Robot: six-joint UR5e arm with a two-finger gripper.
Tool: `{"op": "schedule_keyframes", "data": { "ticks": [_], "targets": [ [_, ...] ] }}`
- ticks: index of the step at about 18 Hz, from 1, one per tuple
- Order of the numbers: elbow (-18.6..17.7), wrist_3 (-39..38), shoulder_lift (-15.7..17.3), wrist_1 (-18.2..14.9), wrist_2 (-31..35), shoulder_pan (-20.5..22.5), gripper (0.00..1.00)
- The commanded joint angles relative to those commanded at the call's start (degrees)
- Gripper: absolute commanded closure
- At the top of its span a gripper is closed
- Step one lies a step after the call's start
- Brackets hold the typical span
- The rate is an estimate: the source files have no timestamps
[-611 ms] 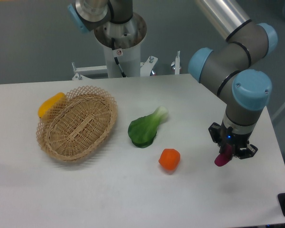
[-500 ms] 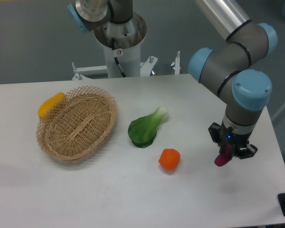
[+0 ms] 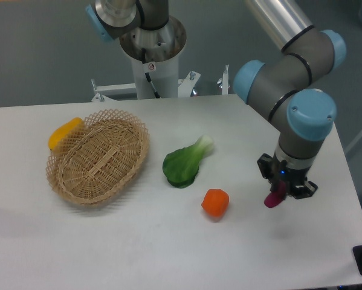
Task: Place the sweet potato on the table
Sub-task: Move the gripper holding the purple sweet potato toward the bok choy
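Sweet potato held over the table's right side

Gripper (image 3: 278, 194) is clamped on the sweet potato (image 3: 274, 197), whose magenta lower end hangs out below the fingers, above the white table (image 3: 168, 241) on its right side. The table's right edge runs near the arm, and bare white surface lies under and in front of the gripper, reaching to the front edge. One rounded orange vegetable (image 3: 215, 202) sits to the gripper's left, apart from it. One green leafy vegetable (image 3: 185, 161) with a pale stalk lies behind the orange one, toward the table's middle. One woven wicker basket (image 3: 99, 157) rests on the left half, with nothing visible inside it. One yellow oblong vegetable (image 3: 65, 133) lies outside the basket, touching its far left rim. A wide bare strip of table runs along the front, below the basket and the vegetables.
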Motion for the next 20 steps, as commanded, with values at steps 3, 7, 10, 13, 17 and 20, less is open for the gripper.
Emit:
{"op": "schedule_keyframes", "data": {
  "ticks": [3, 7, 10, 13, 17, 20],
  "targets": [
    [-5.45, 4.47, 1.85, 5.09, 0.17, 0.79, 0.90],
    [-9.86, 9.93, 4.05, 6.34, 0.00, 2.81, 0.89],
    [-11.09, 10.02, 4.14, 6.42, 0.00, 2.73, 0.88],
    [-13.02, 10.02, 4.14, 7.82, 0.00, 2.64, 0.83],
    [-17.25, 13.35, 4.05, 11.34, 0.00, 3.16, 0.75],
    [-17.25, 14.07, 4.32, 11.43, 0.00, 3.87, 0.49]
  ]
}}
